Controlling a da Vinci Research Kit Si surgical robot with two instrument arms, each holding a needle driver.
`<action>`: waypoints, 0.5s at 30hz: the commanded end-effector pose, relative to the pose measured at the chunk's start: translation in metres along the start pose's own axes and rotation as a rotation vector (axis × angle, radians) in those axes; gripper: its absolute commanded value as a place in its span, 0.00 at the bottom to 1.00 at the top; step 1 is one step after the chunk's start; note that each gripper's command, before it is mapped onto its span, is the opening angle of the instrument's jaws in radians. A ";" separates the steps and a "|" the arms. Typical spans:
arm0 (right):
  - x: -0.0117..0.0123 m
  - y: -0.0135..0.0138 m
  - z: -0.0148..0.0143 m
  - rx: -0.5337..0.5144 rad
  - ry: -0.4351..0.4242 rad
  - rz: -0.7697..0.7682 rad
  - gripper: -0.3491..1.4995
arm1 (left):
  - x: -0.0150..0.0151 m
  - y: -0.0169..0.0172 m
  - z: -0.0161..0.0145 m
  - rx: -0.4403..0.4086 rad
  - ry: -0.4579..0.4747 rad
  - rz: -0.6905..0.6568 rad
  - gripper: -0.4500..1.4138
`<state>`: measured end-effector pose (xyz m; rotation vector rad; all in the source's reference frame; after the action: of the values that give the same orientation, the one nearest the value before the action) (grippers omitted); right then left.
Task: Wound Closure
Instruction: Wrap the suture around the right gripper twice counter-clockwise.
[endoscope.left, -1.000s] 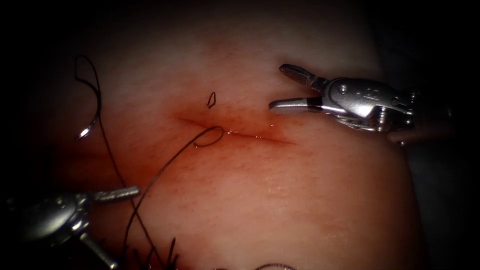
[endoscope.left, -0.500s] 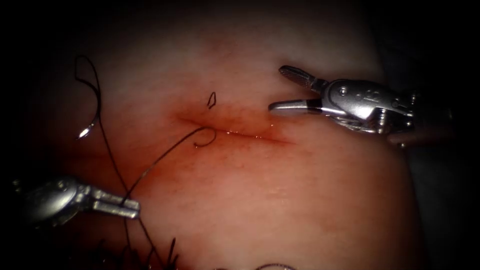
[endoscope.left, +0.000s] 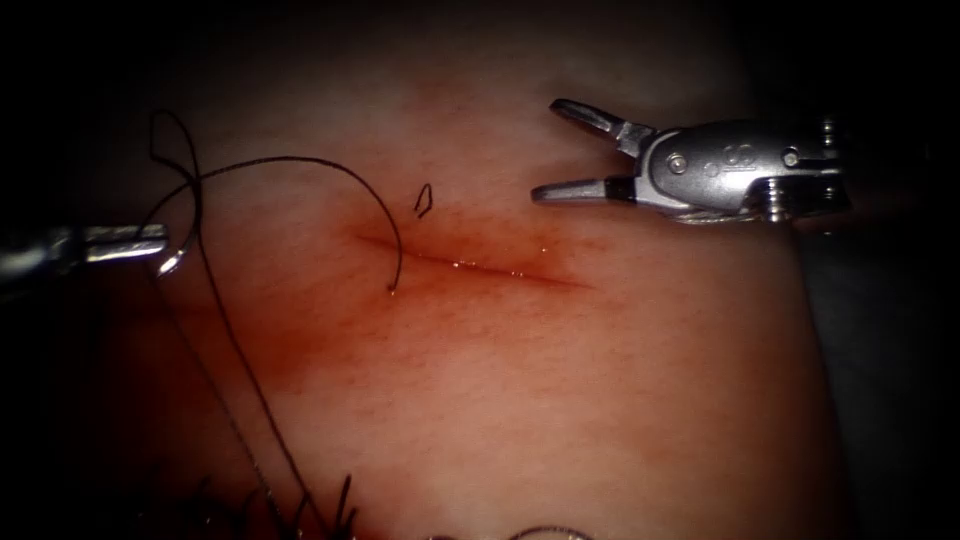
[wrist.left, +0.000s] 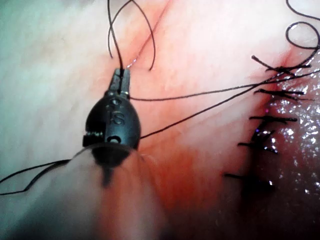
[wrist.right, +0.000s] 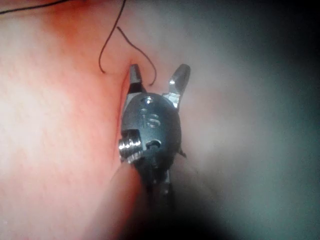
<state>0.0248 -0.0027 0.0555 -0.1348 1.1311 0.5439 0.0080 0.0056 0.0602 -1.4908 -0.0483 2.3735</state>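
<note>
Your left tool (endoscope.left: 150, 243) sits far out on the left of the cut (endoscope.left: 470, 263), jaws together and clamped on the thread (endoscope.left: 290, 160); the left wrist view shows the strand pinched right at the tips (wrist.left: 120, 80). It has swung up from low on the left in the last second, and the loop that lay by the cut has been drawn out into one long arc. That arc runs from your left tool up and over, then drops into the tissue (endoscope.left: 520, 400) at the cut's left end. The needle (endoscope.left: 172, 262) lies loose on the tissue just beside your left tool, its bright tip showing, held by neither tool and not in the tissue. Your right tool (endoscope.left: 560, 150) hovers above the cut's right half, jaws wide apart, holding nothing; it has lifted slightly. A short cut end of thread (endoscope.left: 424, 200) lies just above the cut. Red fluid stains the tissue around the cut.
</note>
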 end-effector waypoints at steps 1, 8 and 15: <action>0.0004 -0.0011 0.0018 0.017 0.024 0.015 0.93 | -0.0006 -0.0002 0.0007 0.004 -0.002 0.013 0.00; 0.0025 -0.0025 0.0061 0.048 0.101 0.102 0.00 | -0.0012 -0.0001 -0.0003 0.035 -0.031 0.112 0.00; 0.0022 -0.0021 0.0112 0.121 0.095 -0.048 0.00 | -0.0004 0.0002 -0.0004 0.031 -0.029 0.167 0.00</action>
<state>0.0344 0.0000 0.0569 -0.0922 1.2399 0.4437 0.0090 0.0052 0.0597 -1.4966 0.1078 2.5117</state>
